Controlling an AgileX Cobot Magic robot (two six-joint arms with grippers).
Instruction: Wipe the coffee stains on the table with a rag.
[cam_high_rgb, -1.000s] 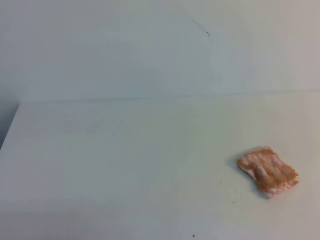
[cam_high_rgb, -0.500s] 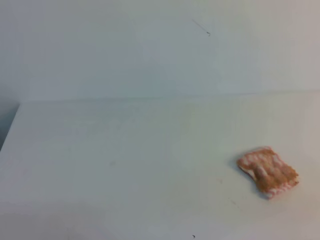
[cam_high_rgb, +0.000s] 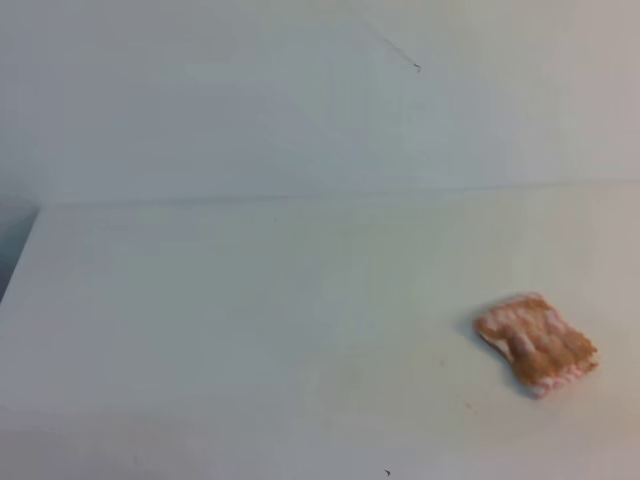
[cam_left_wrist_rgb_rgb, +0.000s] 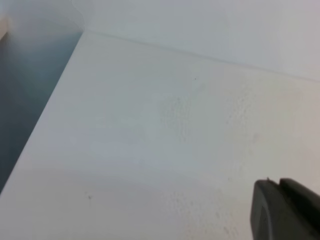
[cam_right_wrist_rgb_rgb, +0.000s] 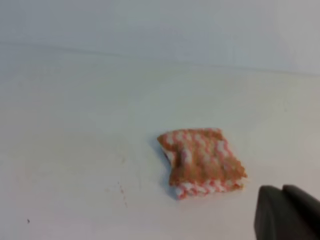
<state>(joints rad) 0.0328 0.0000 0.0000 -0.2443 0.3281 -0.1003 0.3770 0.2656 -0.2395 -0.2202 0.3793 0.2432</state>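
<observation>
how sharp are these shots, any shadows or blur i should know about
High view: soft and hazy, the rag casts a thin shadow along its left edge on the table. Right wrist view: the rag's weave is fairly clear, the right gripper is a dark blur. Left wrist view: flat light, the left gripper blurred.

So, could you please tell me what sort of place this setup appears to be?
Probably a bare lab test bench: a plain white table against a blank white wall, with only a small pink-orange rag lying on it.
</observation>
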